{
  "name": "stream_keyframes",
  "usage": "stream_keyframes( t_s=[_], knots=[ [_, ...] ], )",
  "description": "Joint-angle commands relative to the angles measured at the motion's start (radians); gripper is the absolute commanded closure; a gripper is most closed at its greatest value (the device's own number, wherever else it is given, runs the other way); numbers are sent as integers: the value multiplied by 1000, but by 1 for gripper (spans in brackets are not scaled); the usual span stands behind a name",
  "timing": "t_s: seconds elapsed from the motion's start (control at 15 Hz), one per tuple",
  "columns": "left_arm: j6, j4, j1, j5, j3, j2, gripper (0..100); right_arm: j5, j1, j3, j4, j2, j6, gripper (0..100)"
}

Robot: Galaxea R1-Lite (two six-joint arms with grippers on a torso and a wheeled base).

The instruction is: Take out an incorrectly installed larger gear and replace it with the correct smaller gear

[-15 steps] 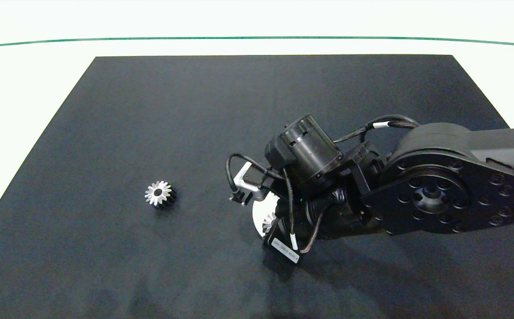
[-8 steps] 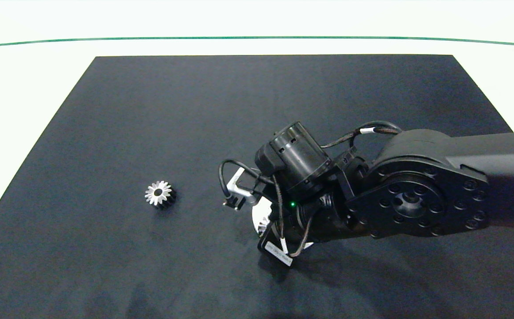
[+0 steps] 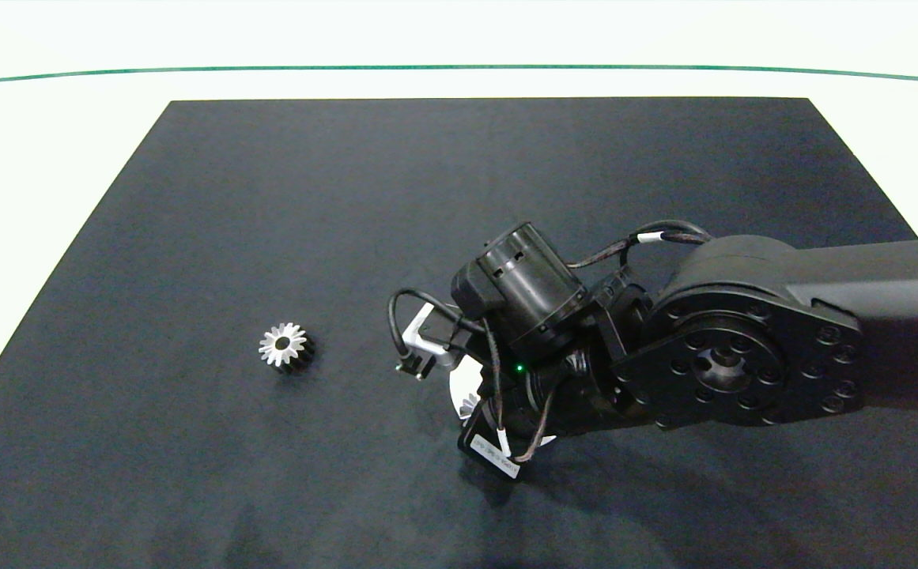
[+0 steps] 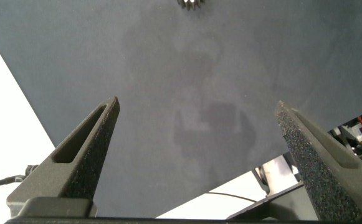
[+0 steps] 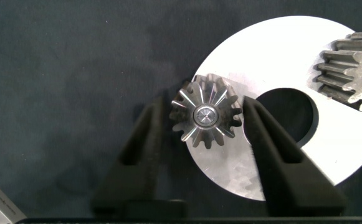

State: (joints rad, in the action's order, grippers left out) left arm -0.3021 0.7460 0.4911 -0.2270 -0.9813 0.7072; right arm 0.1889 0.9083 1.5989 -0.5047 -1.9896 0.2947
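Left wrist view: left gripper (image 4: 196, 103) idle near-left, fingers spread wide over mat (image 3: 269, 197). Smaller gear (image 5: 205, 116) is seated on disc (image 5: 230, 171) pin, between right gripper's opening fingers. Larger gear (image 3: 285, 348) laid aside, left. Swap judged nearly done; backing off remains.

A matt black mat (image 3: 427, 197), cloth-like and faintly mottled, lies over a smooth pale table (image 3: 47, 142). The loose gear (image 3: 285, 346) on it is bright metal with a shiny ribbed face and dark flanks. In the right wrist view, a flat disc (image 5: 330, 56) of brushed, satin metal carries a gear (image 5: 205, 116) with a glossy, radially grooved face; a duller grey gear (image 5: 349, 68) sits at its edge. The left gripper (image 4: 198, 112) has 2 fingers (image 4: 87, 149) of rough, grainy grey plastic.
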Motion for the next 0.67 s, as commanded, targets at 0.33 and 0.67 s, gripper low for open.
stream_keyframes(
  t_s=[0.33, 0.67],
  knots=[
    [-5, 4, 1, 0, 0, -29, 0, 17, 7, -45, -6, 123, -12, 0],
    [-31, -8, 15, -2, -4, -81, 0, 129, 27, -154, -8, 341, -108, 0]
  ],
)
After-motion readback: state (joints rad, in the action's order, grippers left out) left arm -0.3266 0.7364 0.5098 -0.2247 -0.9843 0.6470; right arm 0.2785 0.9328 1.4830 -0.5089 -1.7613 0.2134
